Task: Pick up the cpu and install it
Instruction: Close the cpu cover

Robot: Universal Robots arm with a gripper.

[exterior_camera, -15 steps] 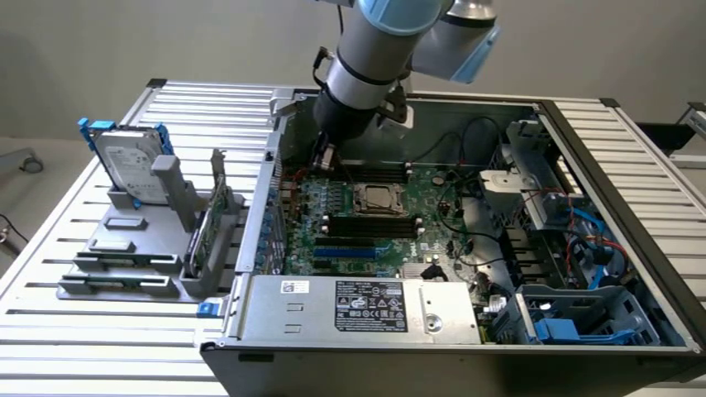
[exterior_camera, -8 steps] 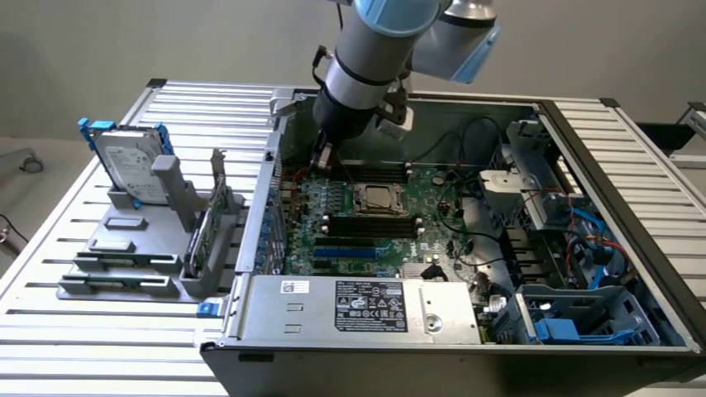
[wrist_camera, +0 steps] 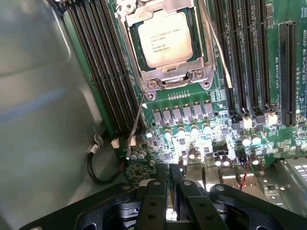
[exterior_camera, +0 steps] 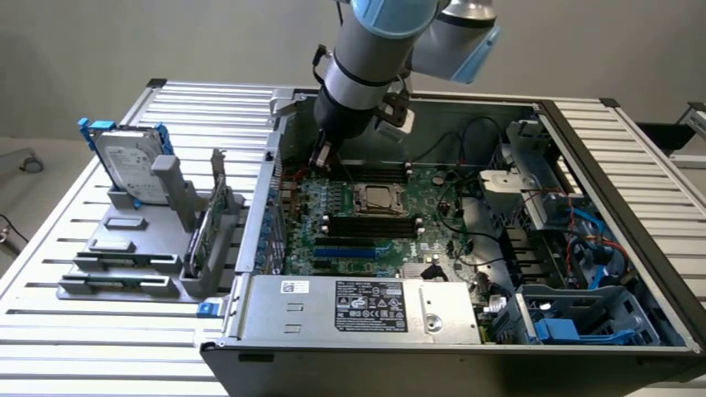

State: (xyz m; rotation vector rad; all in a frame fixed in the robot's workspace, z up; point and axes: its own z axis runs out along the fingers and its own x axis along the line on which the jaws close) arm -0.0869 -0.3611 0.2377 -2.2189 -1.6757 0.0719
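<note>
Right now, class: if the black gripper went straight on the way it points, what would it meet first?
The black gripper would probably meet the green circuit board first, at the row of small silver capacitors short of the silver-topped square cpu; depth is unclear.

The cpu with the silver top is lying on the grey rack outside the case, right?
No. The cpu with the silver top sits in the motherboard socket inside the case, as the wrist view shows.
</note>
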